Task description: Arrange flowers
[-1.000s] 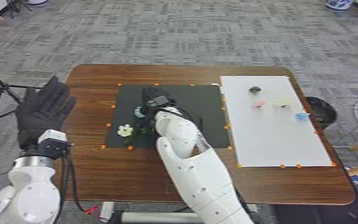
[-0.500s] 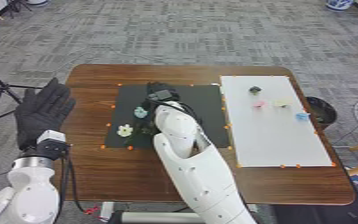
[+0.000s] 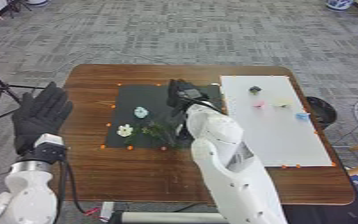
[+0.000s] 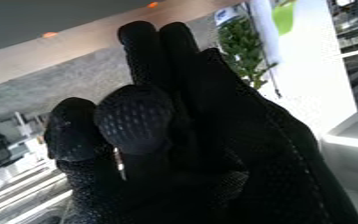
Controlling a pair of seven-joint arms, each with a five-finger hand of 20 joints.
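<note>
White flower (image 3: 125,130), petals splayed, lies on the rectangular black mat (image 3: 140,94).

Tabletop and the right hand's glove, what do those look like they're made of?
The tabletop looks like wood, smooth with a slight sheen; brown streaky grain is the sign, though printed laminate could look the same. The right hand wears a matte black glove, probably knit fabric, going by its fine mesh texture.

Six flowers (image 3: 125,130); one dark mat (image 3: 144,96); one white board (image 3: 273,142); one table (image 3: 113,170).
</note>
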